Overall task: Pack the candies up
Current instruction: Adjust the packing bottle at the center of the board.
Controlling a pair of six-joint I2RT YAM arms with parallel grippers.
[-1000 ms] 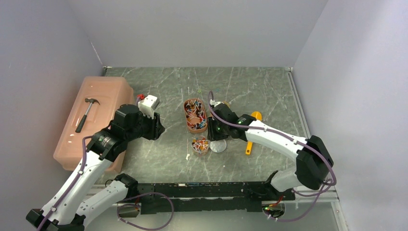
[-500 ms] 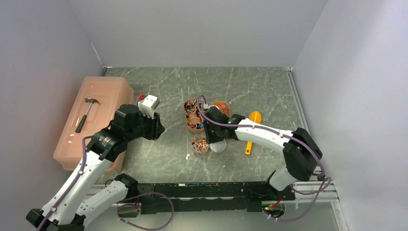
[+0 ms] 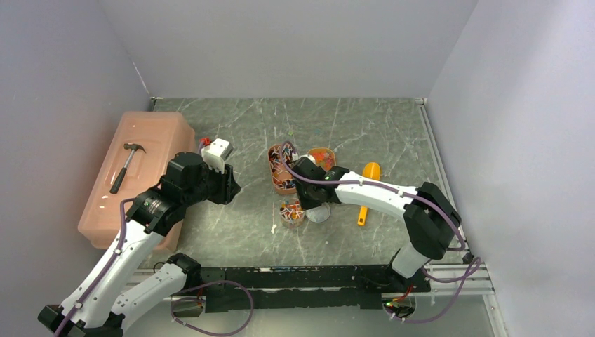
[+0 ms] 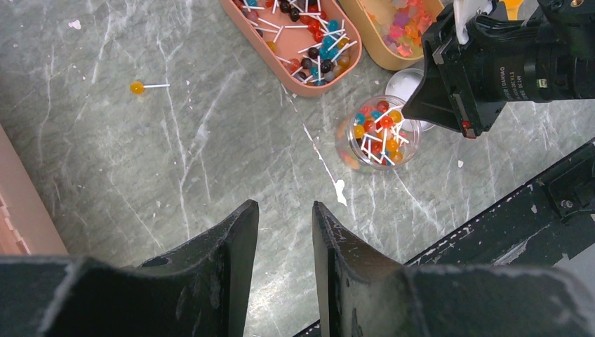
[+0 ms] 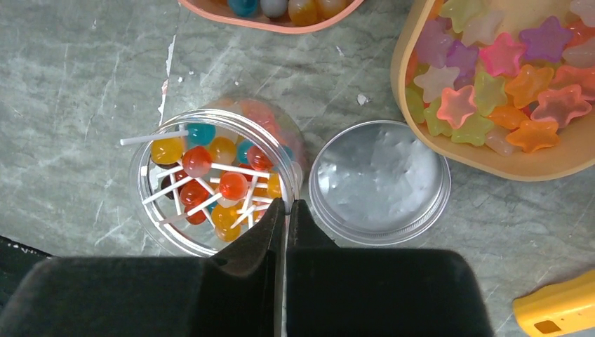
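Note:
The candies are lollipops, and several lie in a clear jar [image 5: 214,182] at mid-table [image 3: 292,213]. More fill an oval orange tray [image 4: 309,88] behind it. Star-shaped candies [image 5: 491,77] lie in a second tray [image 3: 323,156]. One loose lollipop [image 4: 137,87] lies on the table. My right gripper [image 5: 286,205] hangs over the jar's right side and is shut on its rim, one finger inside and one outside. The jar's lid [image 5: 379,180] lies flat just right of it. My left gripper [image 4: 284,217] hovers open and empty over bare table, left of the jar.
A yellow-orange scoop [image 3: 366,189] lies right of the lid. A pink plastic box [image 3: 151,133] with a hammer [image 3: 126,165] on it stands along the left edge. A small white object [image 3: 217,149] sits on the left arm's wrist. A white scrap [image 4: 340,188] lies near the jar.
My right arm has come down onto the jar, and its jaws have closed on the rim. The left arm has not moved.

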